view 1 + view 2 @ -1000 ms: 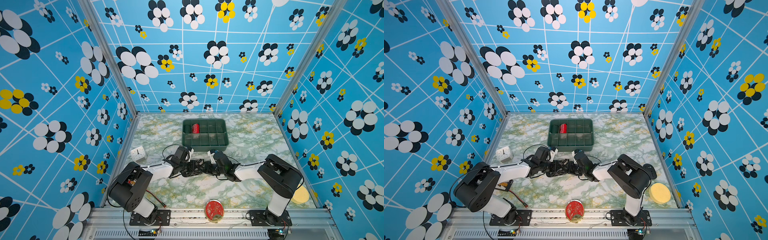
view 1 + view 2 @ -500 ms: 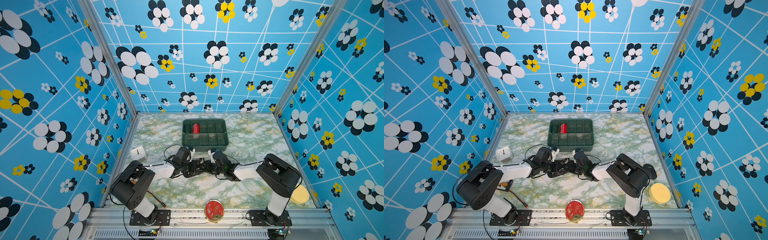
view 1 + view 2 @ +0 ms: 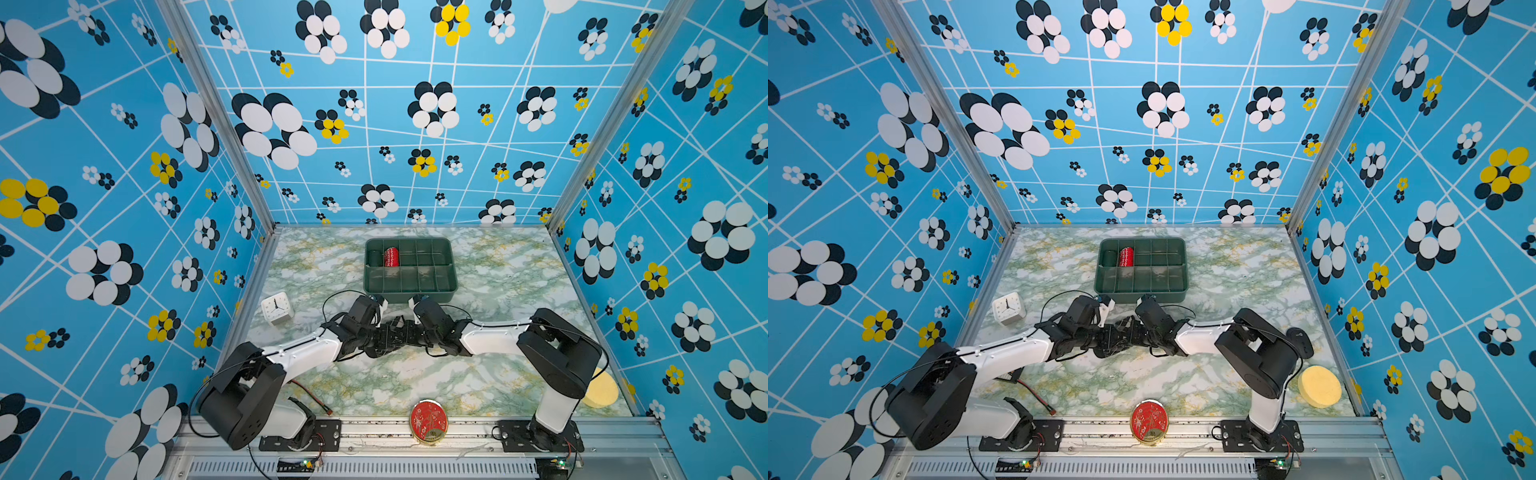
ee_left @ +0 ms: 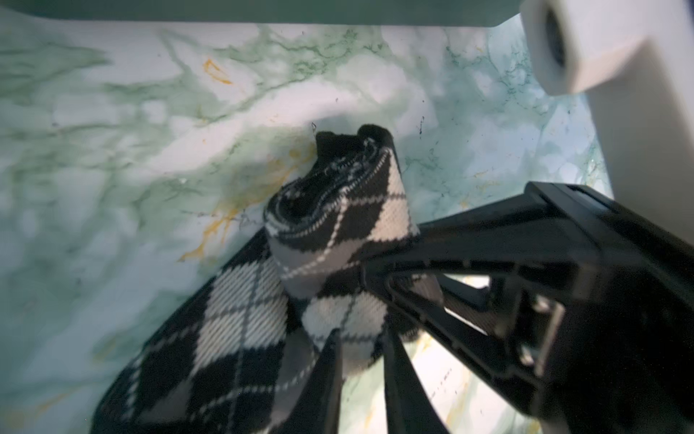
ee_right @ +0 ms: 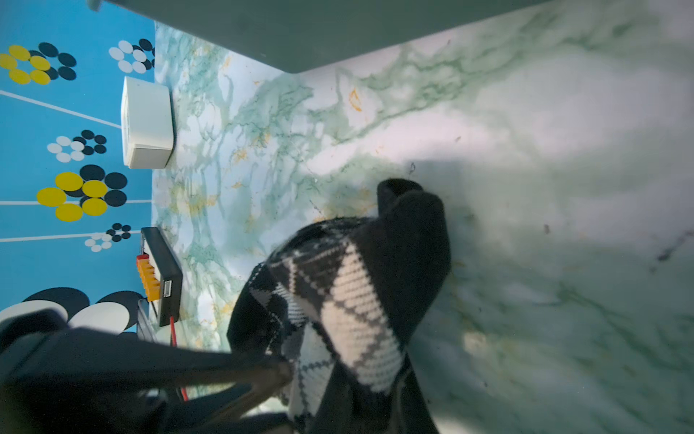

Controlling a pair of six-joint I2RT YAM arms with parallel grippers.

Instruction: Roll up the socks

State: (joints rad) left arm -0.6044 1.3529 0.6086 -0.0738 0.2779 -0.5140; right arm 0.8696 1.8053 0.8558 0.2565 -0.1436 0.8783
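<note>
Left wrist view: socks [image 4: 338,233] partly rolled, loose tail trailing flat on marble tabletop [image 4: 150,131]. Location: mid-table, just in front of green compartment tray [image 3: 409,293], between both arms.

Grip state: right gripper [image 4: 398,255] clamped across roll. On left gripper [image 4: 361,338], jaws nearly together with fabric edge at tips; we cannot tell whether it grips.

Hazards, as we judge them:
- either clamp slackens early: roll springs open
- black inner end protrudes from core: may telescope out
- fingers crowd closely: clash or snagged knit
</note>
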